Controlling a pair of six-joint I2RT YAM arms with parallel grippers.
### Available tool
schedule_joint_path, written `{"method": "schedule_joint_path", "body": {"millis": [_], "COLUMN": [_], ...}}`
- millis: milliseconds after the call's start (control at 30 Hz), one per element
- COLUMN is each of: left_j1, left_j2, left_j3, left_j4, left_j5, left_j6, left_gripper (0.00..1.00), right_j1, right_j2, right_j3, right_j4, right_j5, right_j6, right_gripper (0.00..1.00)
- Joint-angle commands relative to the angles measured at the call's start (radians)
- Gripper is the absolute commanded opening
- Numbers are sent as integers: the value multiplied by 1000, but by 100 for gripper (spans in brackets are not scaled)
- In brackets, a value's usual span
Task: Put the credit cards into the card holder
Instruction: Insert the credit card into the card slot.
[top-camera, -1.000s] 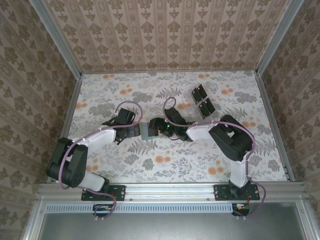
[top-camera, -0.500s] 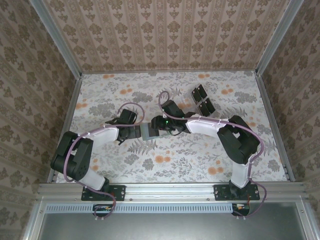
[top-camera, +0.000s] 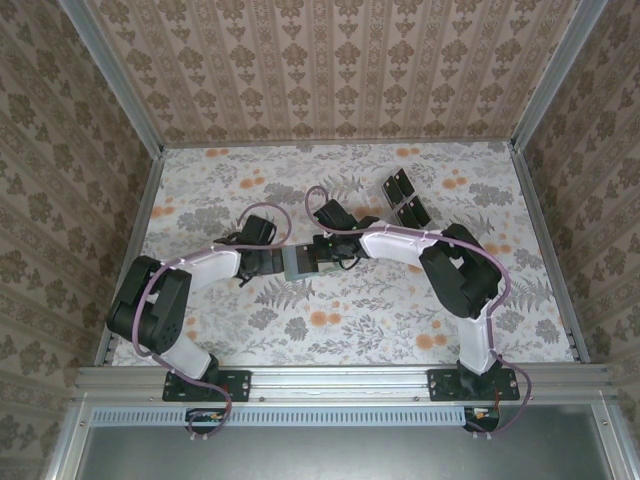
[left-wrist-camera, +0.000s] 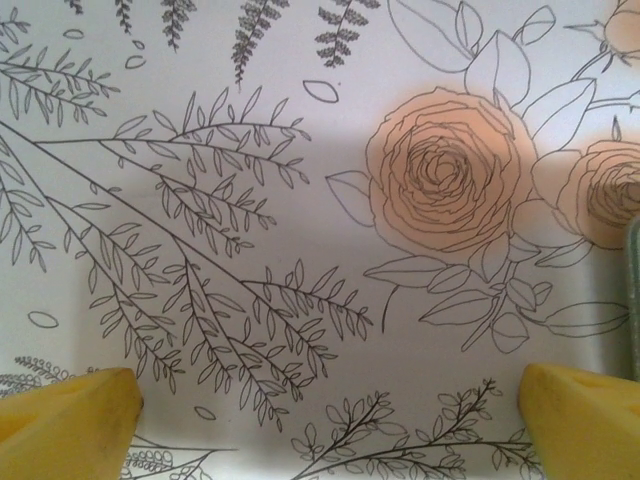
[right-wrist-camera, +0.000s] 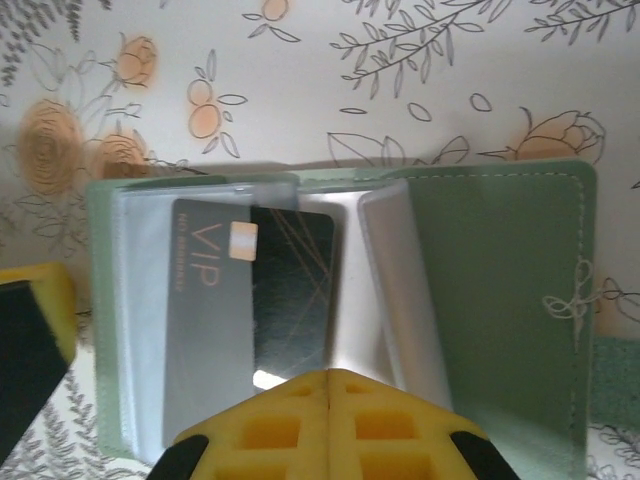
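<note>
Centrally on the floral worktop (top-camera: 250, 330), the left arm (top-camera: 200, 270) and right arm (top-camera: 400, 245) reach in from the near edge and meet. The left gripper (left-wrist-camera: 325, 415) stands spread wide just left of the card holder (right-wrist-camera: 500, 290). The right gripper (right-wrist-camera: 330, 385) has its yellow fingers pressed together at the holder's near edge; whether they pinch anything cannot be told. The holder lies open, its clear sleeves (right-wrist-camera: 390, 290) fanned. A black VIP card (right-wrist-camera: 250, 290) sits tilted, partly inside one sleeve. More credit cards (top-camera: 405, 200) lie toward the far right corner, close together.
</note>
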Motion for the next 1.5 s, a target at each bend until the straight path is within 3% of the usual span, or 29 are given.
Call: {"method": "schedule_joint_path", "body": {"millis": [0, 1133, 1467], "left_j1": [8, 2, 2], "left_j2": [27, 103, 86], "left_j3": [31, 40, 34], "left_j4": [8, 31, 25], "left_j5": [-1, 1, 2], "left_j6": [16, 14, 16], "left_gripper": [100, 100, 100], "right_j1": [0, 37, -6], "right_j2": [36, 141, 41], "right_j3": [40, 187, 104], "right_j4": [-60, -30, -29], "right_j5": [47, -97, -15], "right_j6": [-42, -13, -37], "right_gripper": [4, 0, 0]}}
